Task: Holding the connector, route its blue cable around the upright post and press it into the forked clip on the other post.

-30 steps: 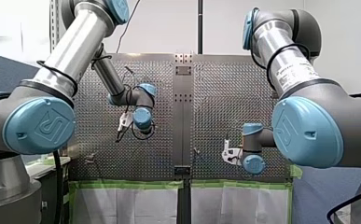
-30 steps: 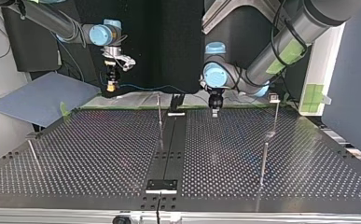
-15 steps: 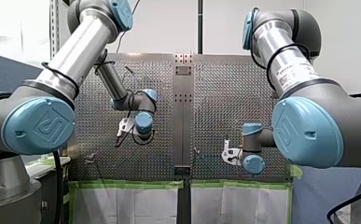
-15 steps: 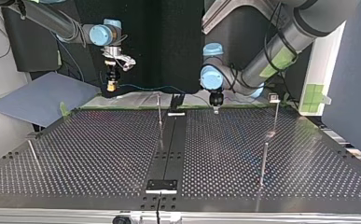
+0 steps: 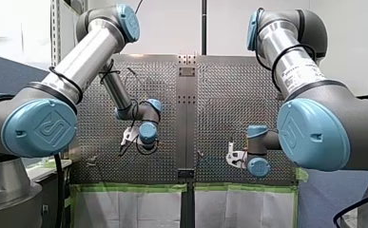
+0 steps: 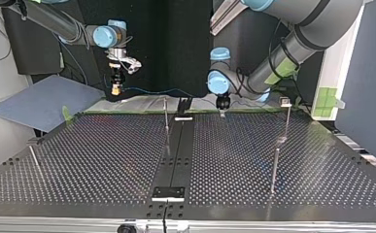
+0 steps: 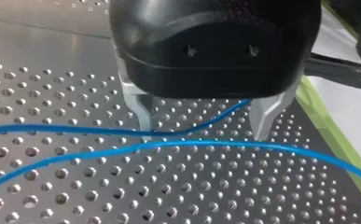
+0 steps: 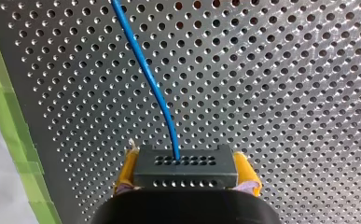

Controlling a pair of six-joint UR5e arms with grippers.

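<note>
right wrist view: my right gripper (image 8: 187, 169) has its yellow-padded fingers (image 8: 246, 169) closed on the black connector (image 8: 186, 161), one pad on each short end. the blue cable (image 8: 152, 86) leaves the middle of the connector's face and runs ahead in a slight curve over the perforated table (image 8: 285, 93). a strip of green tape (image 8: 5, 130) borders the table beside the gripper.

left wrist view: my left gripper (image 7: 202, 123) hangs low over the table with its two metal fingers (image 7: 141, 112) apart, gripping nothing. two runs of the blue cable cross here. one passes at the tip of one finger and rises between the two fingers toward the black gripper body. the other lies just ahead of both fingertips. whether the cable touches the finger cannot be told.

top view: my right arm enters at the left and holds the connector in the air near the table's far edge. my left gripper stands at the far edge, just right of the dark centre rail (image 6: 178, 145). the cable stretches between the two along that edge. a thin upright post (image 6: 166, 116) stands just left of the rail. at the right stand the far right post (image 6: 287, 119), whose small head is too small to read, and the near right post (image 6: 274, 170). the cable lies apart from both right posts.
</note>
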